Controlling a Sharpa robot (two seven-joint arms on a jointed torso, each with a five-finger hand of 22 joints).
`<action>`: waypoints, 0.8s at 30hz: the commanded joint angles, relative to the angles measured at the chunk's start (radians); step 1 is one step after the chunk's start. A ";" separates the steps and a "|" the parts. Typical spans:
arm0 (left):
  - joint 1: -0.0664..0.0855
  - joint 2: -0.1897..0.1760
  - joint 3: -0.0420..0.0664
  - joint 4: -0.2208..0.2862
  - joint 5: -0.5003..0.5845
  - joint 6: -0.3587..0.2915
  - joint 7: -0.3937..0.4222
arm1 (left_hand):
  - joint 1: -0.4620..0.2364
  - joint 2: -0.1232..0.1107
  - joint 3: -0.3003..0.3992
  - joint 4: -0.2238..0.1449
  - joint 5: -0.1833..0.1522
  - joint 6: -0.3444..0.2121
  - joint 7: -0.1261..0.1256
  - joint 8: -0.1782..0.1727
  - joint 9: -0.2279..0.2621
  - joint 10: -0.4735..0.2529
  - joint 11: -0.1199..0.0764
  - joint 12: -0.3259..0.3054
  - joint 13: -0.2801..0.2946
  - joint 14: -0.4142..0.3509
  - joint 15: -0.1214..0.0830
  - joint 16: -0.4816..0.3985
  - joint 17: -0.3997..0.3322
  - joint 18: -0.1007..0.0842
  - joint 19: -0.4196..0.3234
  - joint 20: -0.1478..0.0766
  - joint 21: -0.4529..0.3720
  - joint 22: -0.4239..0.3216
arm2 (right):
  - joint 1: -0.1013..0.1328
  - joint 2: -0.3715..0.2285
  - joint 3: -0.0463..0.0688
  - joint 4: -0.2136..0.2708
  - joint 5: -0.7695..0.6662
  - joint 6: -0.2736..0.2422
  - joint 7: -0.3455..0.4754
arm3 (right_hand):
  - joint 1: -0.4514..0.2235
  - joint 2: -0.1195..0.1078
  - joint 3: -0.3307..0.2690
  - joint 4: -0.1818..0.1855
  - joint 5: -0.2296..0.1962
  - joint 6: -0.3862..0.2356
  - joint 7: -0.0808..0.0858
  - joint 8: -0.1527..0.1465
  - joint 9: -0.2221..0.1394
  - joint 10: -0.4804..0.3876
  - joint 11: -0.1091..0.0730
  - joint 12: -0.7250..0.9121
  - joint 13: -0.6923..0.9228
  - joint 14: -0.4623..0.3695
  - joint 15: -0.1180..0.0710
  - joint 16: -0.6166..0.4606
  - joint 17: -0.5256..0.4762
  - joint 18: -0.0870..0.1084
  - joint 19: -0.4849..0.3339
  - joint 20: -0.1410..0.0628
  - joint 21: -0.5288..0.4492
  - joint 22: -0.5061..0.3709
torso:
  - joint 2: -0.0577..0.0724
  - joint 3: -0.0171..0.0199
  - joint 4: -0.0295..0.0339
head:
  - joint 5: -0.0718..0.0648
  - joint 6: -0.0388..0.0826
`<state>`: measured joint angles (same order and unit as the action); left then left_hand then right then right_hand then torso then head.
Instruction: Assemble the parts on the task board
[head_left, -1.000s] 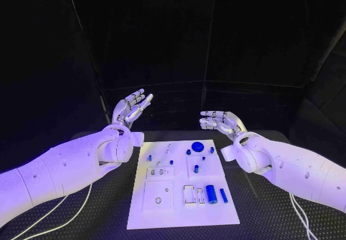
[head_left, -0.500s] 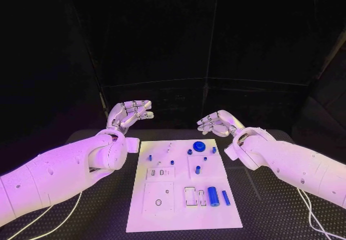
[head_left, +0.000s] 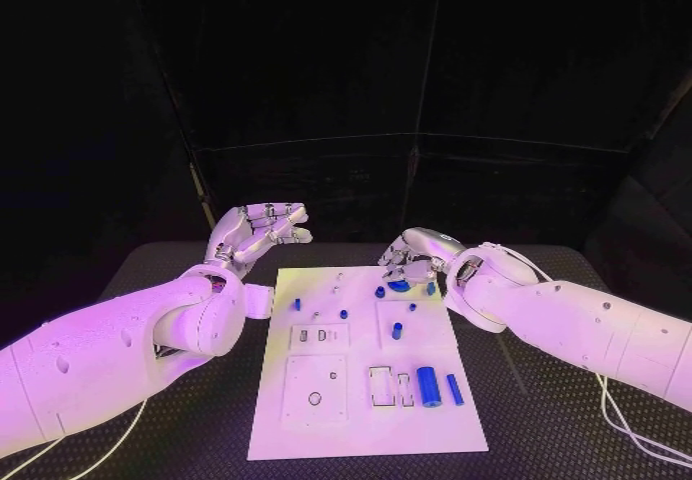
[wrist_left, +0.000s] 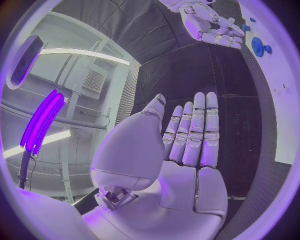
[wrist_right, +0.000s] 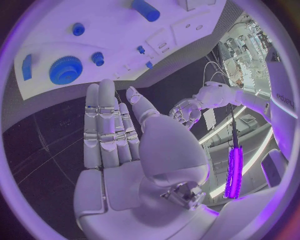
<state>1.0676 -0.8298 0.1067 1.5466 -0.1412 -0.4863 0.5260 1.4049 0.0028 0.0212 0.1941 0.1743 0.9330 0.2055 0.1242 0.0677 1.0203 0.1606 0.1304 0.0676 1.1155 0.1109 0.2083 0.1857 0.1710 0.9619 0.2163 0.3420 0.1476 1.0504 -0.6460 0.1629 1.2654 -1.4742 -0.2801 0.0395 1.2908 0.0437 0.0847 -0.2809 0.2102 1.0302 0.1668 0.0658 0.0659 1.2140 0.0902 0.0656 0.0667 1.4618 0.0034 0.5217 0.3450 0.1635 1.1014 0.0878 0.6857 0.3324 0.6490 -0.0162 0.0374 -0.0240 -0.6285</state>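
The white task board (head_left: 361, 420) lies in the middle of the black table. On it are blue parts: a gear (head_left: 400, 286) at the far end, a thick cylinder (head_left: 427, 380) and a thin pin (head_left: 453, 389) near the front right, and several small pegs (head_left: 397, 331). My right hand (head_left: 411, 257) hovers over the board's far end just above the gear, fingers straight, holding nothing. In the right wrist view the gear (wrist_right: 65, 70) lies beyond my fingertips (wrist_right: 100, 95). My left hand (head_left: 261, 227) is raised off the board's far left corner, empty, palm (wrist_left: 187, 150) flat.
Black table mat (head_left: 548, 420) surrounds the board on all sides. White cables (head_left: 87, 455) trail along the table at the front left and front right. Rectangular recesses (head_left: 378, 388) sit beside the thick cylinder.
My right hand has dropped and moved in over the board's far end, close to the gear. The left hand has curled its fingers a little and stayed raised.
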 joint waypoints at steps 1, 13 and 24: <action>0.001 -0.002 0.001 0.009 -0.014 0.022 0.004 | 0.011 0.000 -0.001 -0.006 -0.004 0.010 0.001 -0.004 -0.002 0.006 -0.002 -0.007 -0.001 0.008 -0.002 -0.006 0.002 0.013 0.008 0.002 0.004 -0.002 | 0.004 0.006 0.001 0.008 -0.165 0.062 -0.065 | -0.008 -0.006 0.008 -0.002 -0.004 -0.009 -0.004 -0.002 0.000 -0.017 -0.001 -0.003 0.001 0.041 -0.002 0.044 0.030 0.018 0.006 0.003 0.023 0.014 | 0.021 -0.0034 0.0053 | 0.001 0.011; -0.001 -0.010 0.002 0.027 -0.014 0.027 0.000 | 0.013 0.000 -0.002 -0.008 -0.004 0.011 0.001 -0.009 -0.002 0.008 -0.002 -0.013 -0.002 0.006 -0.001 -0.012 0.004 0.012 0.010 0.001 0.002 -0.003 | 0.007 0.024 0.001 0.002 -0.250 0.112 -0.116 | -0.022 -0.017 0.029 0.001 -0.004 -0.033 -0.008 -0.001 0.000 -0.053 0.004 -0.001 0.004 0.036 0.001 0.395 0.344 0.019 0.004 0.007 0.140 0.083 | 0.041 -0.0061 0.0117 | -0.020 -0.018; -0.001 -0.018 0.002 0.023 -0.014 0.033 -0.006 | 0.012 0.000 -0.004 -0.010 -0.004 0.010 0.002 -0.015 -0.003 0.006 0.000 -0.021 -0.003 0.006 0.000 -0.019 0.007 0.012 0.012 0.002 0.001 -0.004 | 0.011 0.032 0.001 -0.008 -0.291 0.117 -0.153 | -0.024 -0.011 0.059 0.002 -0.005 -0.031 -0.008 0.000 0.001 -0.050 0.002 -0.001 0.005 0.042 0.001 0.606 0.562 0.020 0.004 0.009 0.213 0.126 | 0.049 -0.0055 0.0150 | -0.011 -0.033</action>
<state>1.0656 -0.8473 0.1072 1.5696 -0.1485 -0.4688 0.5195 1.4049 0.0027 0.0184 0.1913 0.1743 0.9365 0.2090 0.1131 0.0662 1.0203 0.1607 0.1158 0.0659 1.1154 0.1109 0.1936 0.1917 0.1707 0.9681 0.2170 0.3420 0.1446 1.0578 -0.6151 0.1631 1.2581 -1.7263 -0.1790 -0.0860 1.2762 0.0292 0.1394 -0.2797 0.2100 1.0015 0.1599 0.0658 0.0657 1.1662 0.0929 0.0656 0.0712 1.4617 0.0034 1.1225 0.9017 0.1635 1.1047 0.0911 0.8956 0.4566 0.6955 -0.0218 0.0514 -0.0375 -0.6601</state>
